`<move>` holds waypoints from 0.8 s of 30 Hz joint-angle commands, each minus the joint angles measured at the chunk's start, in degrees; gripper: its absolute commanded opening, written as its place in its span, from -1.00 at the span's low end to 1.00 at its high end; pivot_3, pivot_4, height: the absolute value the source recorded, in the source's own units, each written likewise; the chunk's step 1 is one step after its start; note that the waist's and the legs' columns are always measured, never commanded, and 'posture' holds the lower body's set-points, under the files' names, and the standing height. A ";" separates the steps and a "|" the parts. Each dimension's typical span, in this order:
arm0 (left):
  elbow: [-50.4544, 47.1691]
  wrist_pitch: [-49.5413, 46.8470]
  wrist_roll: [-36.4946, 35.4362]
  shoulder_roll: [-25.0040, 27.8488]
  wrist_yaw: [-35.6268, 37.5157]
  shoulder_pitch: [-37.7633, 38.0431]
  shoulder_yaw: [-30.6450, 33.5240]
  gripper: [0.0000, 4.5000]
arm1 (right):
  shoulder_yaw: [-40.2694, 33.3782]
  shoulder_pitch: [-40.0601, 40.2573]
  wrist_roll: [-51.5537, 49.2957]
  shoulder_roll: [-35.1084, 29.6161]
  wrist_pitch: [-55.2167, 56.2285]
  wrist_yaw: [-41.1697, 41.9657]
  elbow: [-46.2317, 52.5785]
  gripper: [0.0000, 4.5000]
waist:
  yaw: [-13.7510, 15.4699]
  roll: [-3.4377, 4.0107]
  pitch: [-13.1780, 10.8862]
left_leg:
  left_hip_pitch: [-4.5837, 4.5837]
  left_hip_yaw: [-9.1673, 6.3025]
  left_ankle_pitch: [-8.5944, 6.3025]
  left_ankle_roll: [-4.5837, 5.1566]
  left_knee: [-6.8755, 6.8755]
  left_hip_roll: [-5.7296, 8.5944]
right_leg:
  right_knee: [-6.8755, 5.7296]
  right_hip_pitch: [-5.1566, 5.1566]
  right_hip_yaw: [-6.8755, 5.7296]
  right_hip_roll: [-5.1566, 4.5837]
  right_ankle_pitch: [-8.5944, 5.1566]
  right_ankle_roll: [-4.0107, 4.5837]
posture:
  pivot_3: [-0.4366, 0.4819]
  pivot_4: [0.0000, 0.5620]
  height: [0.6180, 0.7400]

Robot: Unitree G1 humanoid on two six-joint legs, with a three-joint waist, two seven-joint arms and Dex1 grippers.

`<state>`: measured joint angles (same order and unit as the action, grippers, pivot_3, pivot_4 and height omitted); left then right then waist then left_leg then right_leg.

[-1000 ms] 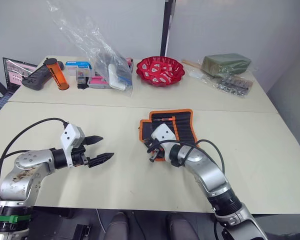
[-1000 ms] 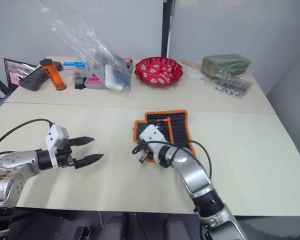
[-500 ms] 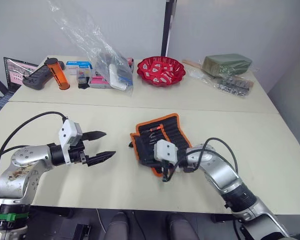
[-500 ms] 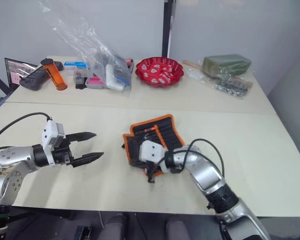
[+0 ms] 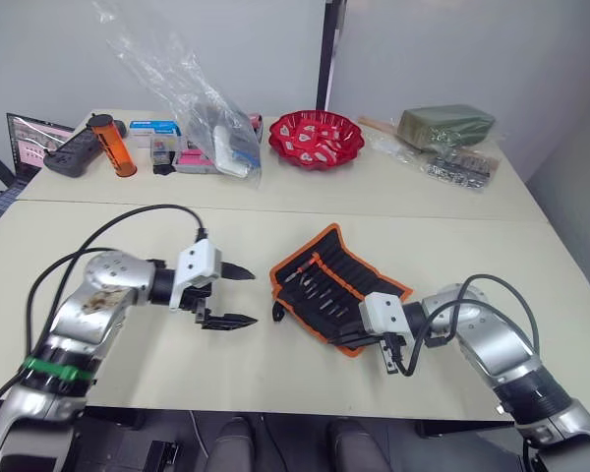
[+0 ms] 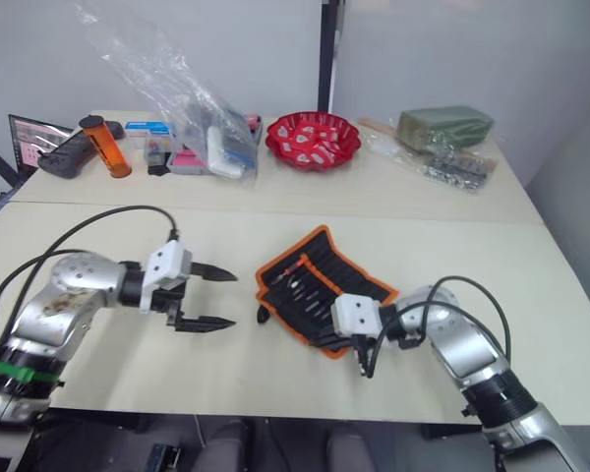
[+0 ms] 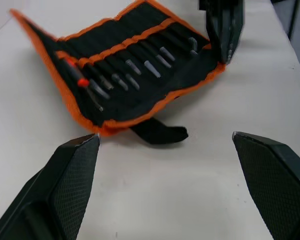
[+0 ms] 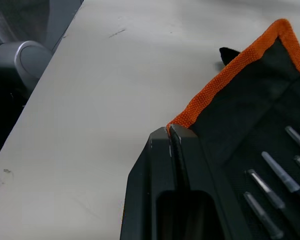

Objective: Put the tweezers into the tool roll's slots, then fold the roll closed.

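One tool roll (image 5: 334, 290) lies open on the bench (image 5: 492, 246), turned diagonally, near the front middle. Its inner face shows rows of slots (image 7: 135, 55) edged in orange, with a single short black strap (image 7: 157, 134) sticking out at its 7 o'clock corner. The slots hold several slim metal-tipped tools, about seven tips showing in the left wrist view, one with a red band; whether any are the tweezers cannot be told.

The right hand (image 8: 171, 134) has its two fingers pressed together on the roll's orange-trimmed edge at the roll's 5 o'clock side. The left hand (image 5: 238, 298) sits at the roll's 9 o'clock, just beside it but apart, fingers spread wide and holding nothing.

At 12 o'clock stands one red bowl (image 5: 316, 139). No writing is legible anywhere.
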<state>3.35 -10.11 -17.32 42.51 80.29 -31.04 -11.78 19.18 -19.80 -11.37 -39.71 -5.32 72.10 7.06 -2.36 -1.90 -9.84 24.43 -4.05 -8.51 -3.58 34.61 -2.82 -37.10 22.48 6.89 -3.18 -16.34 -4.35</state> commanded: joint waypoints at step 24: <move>33.66 31.10 15.33 -14.01 7.22 -19.03 -8.57 -0.99 | -3.00 6.16 2.00 -0.58 -8.69 -10.70 9.57 -1.00 | -0.09 -0.01 -0.01 | 0.17 -0.10 0.00 0.02 0.20 0.05 | -0.02 -0.01 -0.01 0.00 0.05 -0.12 | -0.05 -0.47 1.00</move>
<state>38.15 20.43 -1.23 28.70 87.18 -49.70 -21.33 17.42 -12.56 -10.00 -39.99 -14.30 62.08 16.53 -2.46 -1.91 -9.85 24.60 -4.15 -8.51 -3.56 34.81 -2.77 -37.12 22.46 6.88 -3.18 -16.29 -4.48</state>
